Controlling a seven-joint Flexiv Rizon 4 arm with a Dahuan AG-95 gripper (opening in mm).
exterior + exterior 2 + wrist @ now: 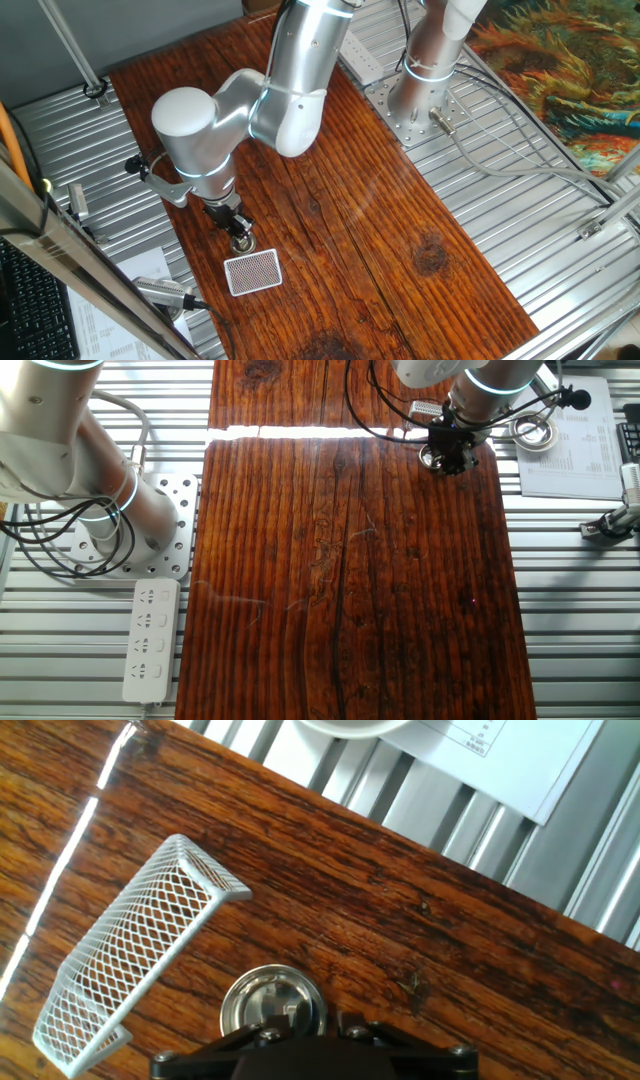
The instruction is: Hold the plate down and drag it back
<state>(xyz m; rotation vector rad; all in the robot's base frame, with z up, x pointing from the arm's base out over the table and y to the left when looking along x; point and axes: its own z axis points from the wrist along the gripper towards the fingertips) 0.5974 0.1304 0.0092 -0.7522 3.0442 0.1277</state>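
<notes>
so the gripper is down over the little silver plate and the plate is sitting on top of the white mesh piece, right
Not quite. The gripper is down over the plate, but the plate sits on the bare wooden table, beside the white mesh piece and apart from it, not on top of it. The hand view shows wood between them.

The plate [273, 1003] is shiny, mirror-like silver metal. It sits on a table [400, 930] of dark, strongly grained wood with a slight sheen, beside a white wire-mesh tray [120, 950]. Ribbed matt metal [520, 190] surrounds the wood
</notes>
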